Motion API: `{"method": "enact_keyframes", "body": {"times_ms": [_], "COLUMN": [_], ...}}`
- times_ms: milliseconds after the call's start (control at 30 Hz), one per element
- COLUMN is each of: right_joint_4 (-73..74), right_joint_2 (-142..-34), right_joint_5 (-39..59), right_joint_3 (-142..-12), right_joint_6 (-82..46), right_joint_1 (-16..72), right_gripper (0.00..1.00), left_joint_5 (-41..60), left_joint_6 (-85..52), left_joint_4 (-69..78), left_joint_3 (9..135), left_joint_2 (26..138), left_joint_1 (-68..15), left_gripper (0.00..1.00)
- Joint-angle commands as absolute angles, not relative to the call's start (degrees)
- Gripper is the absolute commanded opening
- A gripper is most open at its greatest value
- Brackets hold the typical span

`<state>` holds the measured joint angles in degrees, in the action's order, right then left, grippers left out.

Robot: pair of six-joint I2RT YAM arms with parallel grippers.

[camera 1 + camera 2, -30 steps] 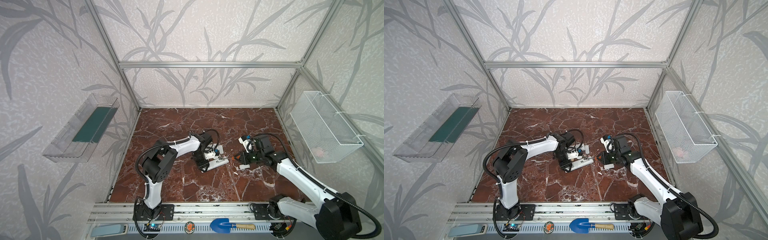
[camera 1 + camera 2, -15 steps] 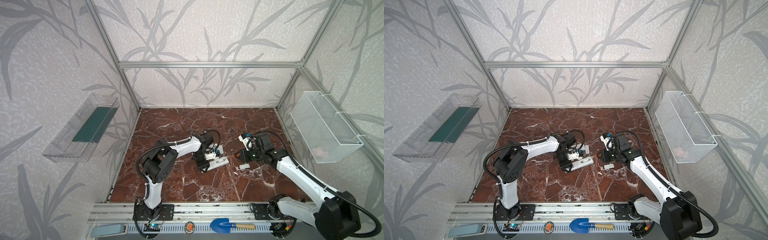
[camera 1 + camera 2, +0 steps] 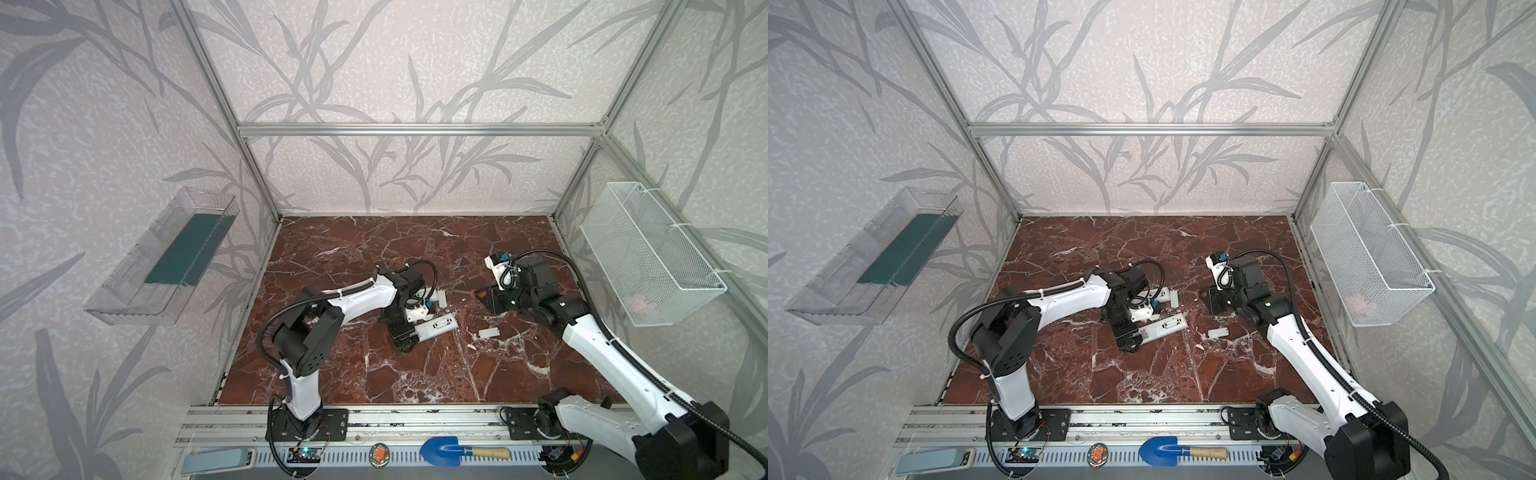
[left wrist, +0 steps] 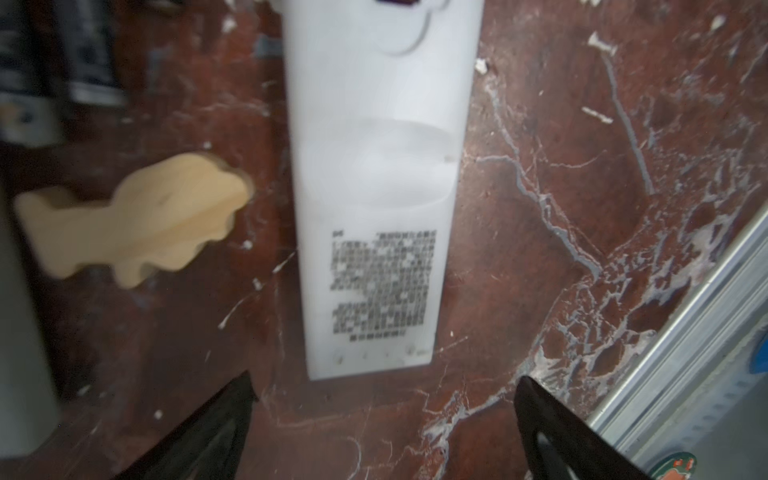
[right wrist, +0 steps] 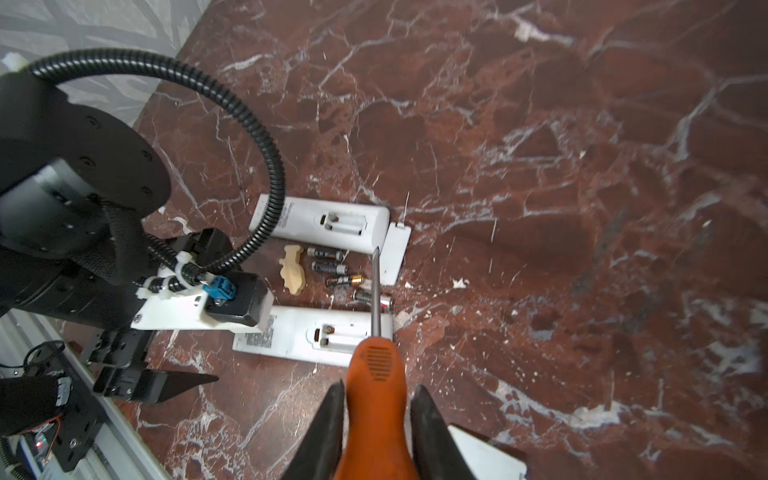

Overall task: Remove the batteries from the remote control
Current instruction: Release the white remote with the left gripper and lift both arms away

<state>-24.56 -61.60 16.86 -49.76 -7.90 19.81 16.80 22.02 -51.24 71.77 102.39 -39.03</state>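
Right wrist view shows the right hand (image 5: 376,395) clamped on the orange handle of a screwdriver (image 5: 374,357), whose thin shaft points straight ahead of the fingers. Just in front of this hand lies a white remote (image 5: 291,338), back side up, with its battery bay uncovered. Four batteries (image 5: 329,268) lie loose on the tabletop (image 5: 540,208) a little farther ahead, between that remote and a second white remote (image 5: 307,216). A pale wooden piece (image 5: 293,270) sits beside them. One flat white cover (image 5: 395,257) lies just past the shaft's tip, and another cover (image 5: 486,457) rests close beside the hand's finger.

Seen from the left wrist, the left hand (image 4: 386,386) has its fingers (image 4: 216,428) spread wide apart and grips nothing. The printed end of the nearer remote (image 4: 374,187) lies just ahead of the fingertips, not between them.
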Motion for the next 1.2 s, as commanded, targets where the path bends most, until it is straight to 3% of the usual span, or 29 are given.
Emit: {"method": "enact_keyframes", "body": {"times_ms": [0,200,367,533,867,1167], "right_joint_4": [-18.8,-7.4,-1.3,2.0,4.9,7.2], "right_joint_2": [-60.2,-60.7,-62.4,-63.0,-63.2,-63.9], "right_joint_5": [14.0,13.0,14.7,16.4,19.4,20.8], "right_joint_3": [-52.1,-51.6,-51.7,-51.5,-50.9,-50.3], "right_joint_6": [-5.4,-8.0,-10.0,-11.3,-12.1,-13.3], "right_joint_1": [19.7,19.7,19.9,20.4,22.0,24.3], "right_gripper": [0.00,0.00,0.00,0.00,0.00,0.00], "left_joint_5": [20.0,21.2,30.2,31.9,26.9,24.8], "left_joint_6": [11.1,-21.7,-48.1,-71.7,-77.9,-83.1], "left_joint_4": [-45.8,-26.7,-4.2,20.9,21.6,28.2], "left_joint_3": [73.1,72.8,68.5,61.7,66.8,67.3], "left_joint_2": [93.5,84.0,82.0,85.2,91.0,95.2], "left_joint_1": [-34.6,-27.8,-26.6,-27.6,-33.8,-35.0], "left_gripper": [0.99,0.99,0.99,0.78,0.76,0.66]}}
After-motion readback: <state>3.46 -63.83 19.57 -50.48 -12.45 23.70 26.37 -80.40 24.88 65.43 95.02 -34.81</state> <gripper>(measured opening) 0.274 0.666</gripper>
